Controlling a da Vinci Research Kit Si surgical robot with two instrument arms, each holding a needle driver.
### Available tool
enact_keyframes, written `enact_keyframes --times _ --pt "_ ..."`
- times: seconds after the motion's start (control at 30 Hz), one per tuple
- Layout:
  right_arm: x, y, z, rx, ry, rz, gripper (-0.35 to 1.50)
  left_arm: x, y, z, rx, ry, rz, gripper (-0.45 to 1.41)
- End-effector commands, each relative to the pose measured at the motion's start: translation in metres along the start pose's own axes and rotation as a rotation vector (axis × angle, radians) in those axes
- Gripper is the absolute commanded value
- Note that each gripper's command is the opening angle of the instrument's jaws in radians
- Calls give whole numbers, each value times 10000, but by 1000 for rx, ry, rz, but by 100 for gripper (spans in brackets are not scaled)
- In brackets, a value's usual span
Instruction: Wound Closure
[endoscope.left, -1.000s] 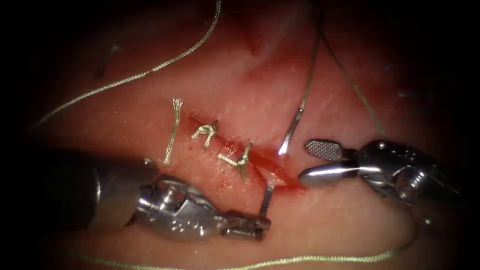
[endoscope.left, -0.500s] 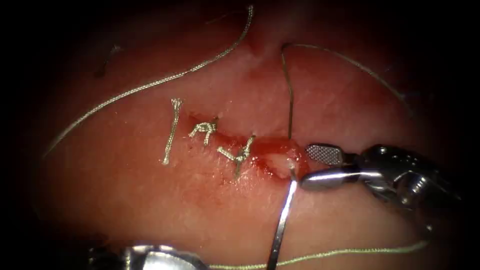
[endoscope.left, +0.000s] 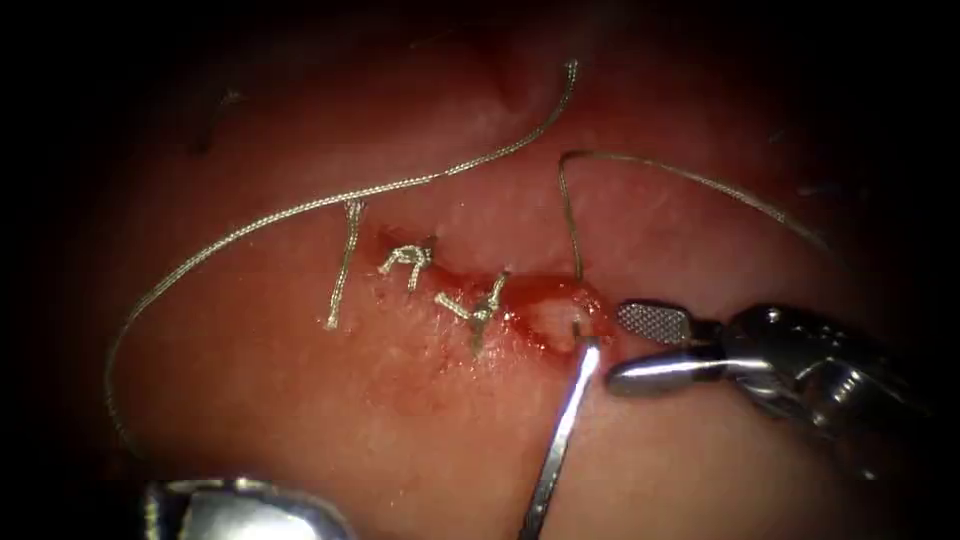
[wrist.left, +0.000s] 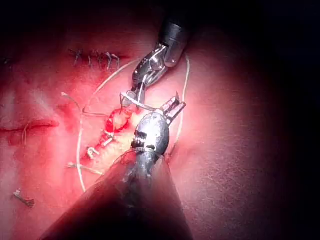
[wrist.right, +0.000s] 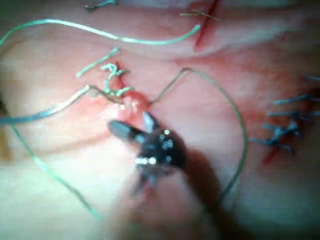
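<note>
One step in hand: drawing the needle (endoscope.left: 560, 440) out below the cut (endoscope.left: 545, 305); it has come further out than a second ago.
Left tool (wrist.left: 172, 106): below and left of the cut; in its wrist view we judge the claw clamped on the needle, near the point end.
Stitches (endoscope.left: 410, 262): two tied ones on the cut's left part.
Needle: slanting down from the cut's right end, tail touching the lower lip; we cannot tell if the tail is free of the tissue (endoscope.left: 300, 380).
Thread (endoscope.left: 690, 180): enters above the cut's right end, then arcs up and right.
Right tool (endoscope.left: 617, 348): just right of the cut, claw wide, holding nothing.
Doing it well: we would follow the needle's curve, pull steadily, and watch that the lip does not tear or the thread snag.
</note>
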Motion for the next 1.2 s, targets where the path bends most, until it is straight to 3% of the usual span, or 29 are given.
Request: enact_keyframes --times 0.03,0.33,0.67,0.93,1.1,1.2 --pt "-5 1 4 5 -2 -3 128 0 -10 2 20 -3 19 -45" --pt "-11 -13 4 16 -6 -7 125 50 -86 -27 148 -18 134 -45" --pt "-13 -20 3 25 3 4 123 83 -127 -48 233 3 187 -45" --pt "-7 -27 1 36 20 82 123 76 -126 -61 267 -15 203 -45" --pt "-6 -27 -1 35 29 155 125 65 -114 -51 280 -31 213 -45" --pt "-7 -28 -4 51 25 -17 121 44 -96 -37 271 -36 236 -45"
